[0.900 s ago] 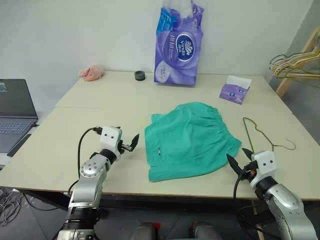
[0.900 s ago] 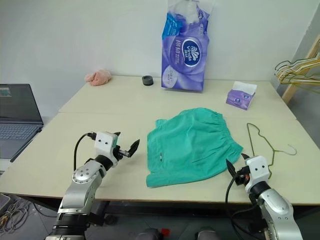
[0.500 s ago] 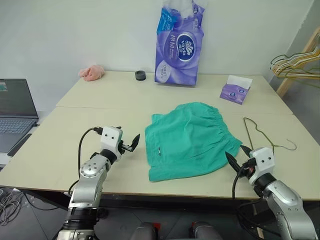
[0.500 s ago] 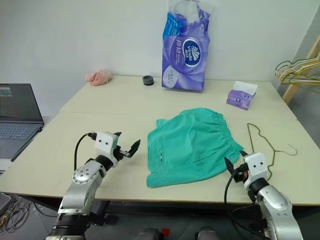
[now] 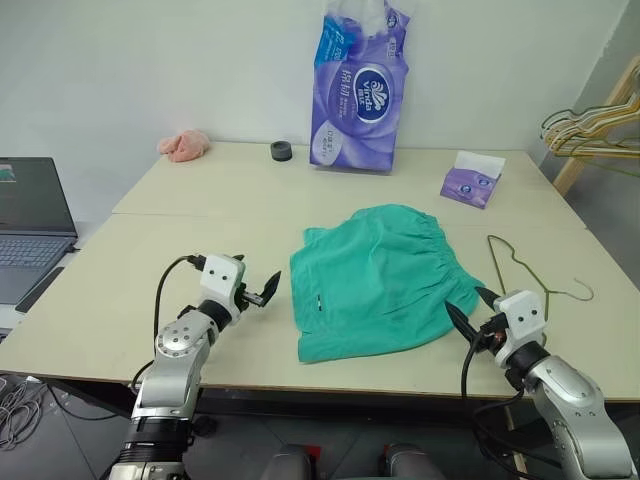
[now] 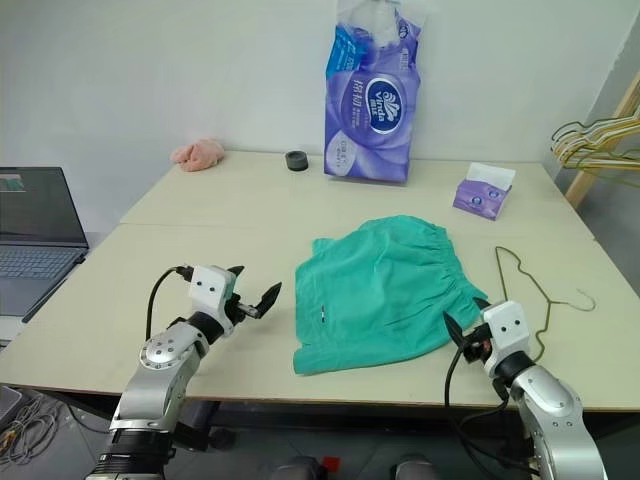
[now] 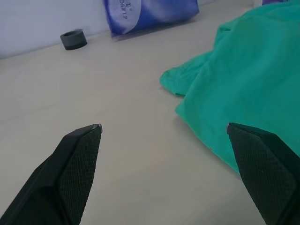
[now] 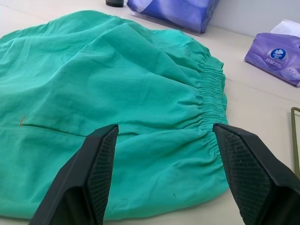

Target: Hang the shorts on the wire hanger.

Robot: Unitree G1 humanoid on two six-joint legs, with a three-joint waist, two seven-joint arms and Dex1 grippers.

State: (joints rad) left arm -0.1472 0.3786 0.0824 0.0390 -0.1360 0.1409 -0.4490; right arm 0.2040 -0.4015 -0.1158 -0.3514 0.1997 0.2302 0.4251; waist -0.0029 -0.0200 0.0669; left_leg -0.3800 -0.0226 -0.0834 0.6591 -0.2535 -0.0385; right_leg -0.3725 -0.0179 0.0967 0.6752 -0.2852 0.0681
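At the near edge of the table (image 5: 120,300), the left gripper (image 5: 262,289) hovers with its two black fingers spread wide and nothing between them, just left of the shorts' near left corner. On the near right, the right gripper (image 5: 468,311) also stands wide and empty, its fingertips (image 8: 105,154) just beside the gathered waistband at the shorts' right end; whether they touch the cloth is hard to tell.

The shorts (image 5: 375,275) lie flat in the middle of the table, between the two grippers, waistband toward the right. The wire hanger (image 5: 525,270) lies flat on the table just right of the shorts, apart from them, its hook curling toward the right edge.

Off the table to the left sits an open laptop (image 5: 30,215). Farther back on the right lies a small purple tissue pack (image 5: 470,180). Along the far edge stand a tall purple paper pack (image 5: 358,85), a small dark ring (image 5: 280,151) and a pink cloth (image 5: 183,146). At far right hangs a bunch of hangers (image 5: 590,125).
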